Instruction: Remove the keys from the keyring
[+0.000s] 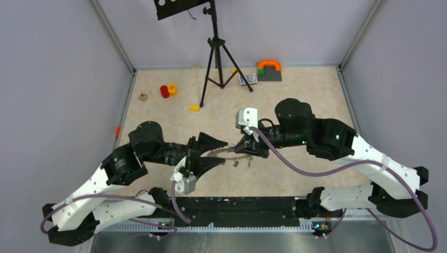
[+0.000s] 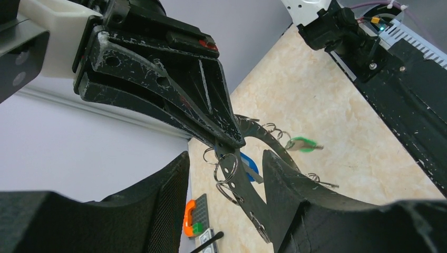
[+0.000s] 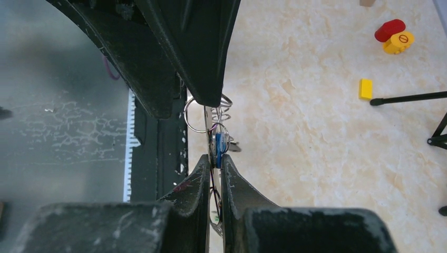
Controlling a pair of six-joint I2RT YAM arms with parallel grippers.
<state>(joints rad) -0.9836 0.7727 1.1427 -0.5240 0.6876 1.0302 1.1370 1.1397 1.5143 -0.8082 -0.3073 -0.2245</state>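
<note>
The keyring [image 2: 238,182] is a dark flat band with holes, held above the table between both arms. My right gripper [image 3: 215,161] is shut on it edge-on, right next to the blue-tagged key [image 3: 219,143]. In the left wrist view the right gripper's black tip [image 2: 231,141] pinches the band from above. My left gripper [image 2: 225,158] is open, its fingers [image 2: 295,195] standing on either side of the band. Small split rings [image 2: 226,169], a green-tagged key [image 2: 303,143] and the blue-tagged key [image 2: 248,166] hang from the band. From above, the keyring [image 1: 231,152] spans the two grippers.
A black tripod [image 1: 213,58] stands at the back centre. Around it lie red and yellow blocks [image 1: 168,90], a yellow brick [image 1: 194,108], a small wooden piece [image 1: 143,97] and a grey plate with an orange arch [image 1: 269,70]. A black rail [image 1: 237,205] runs along the near edge.
</note>
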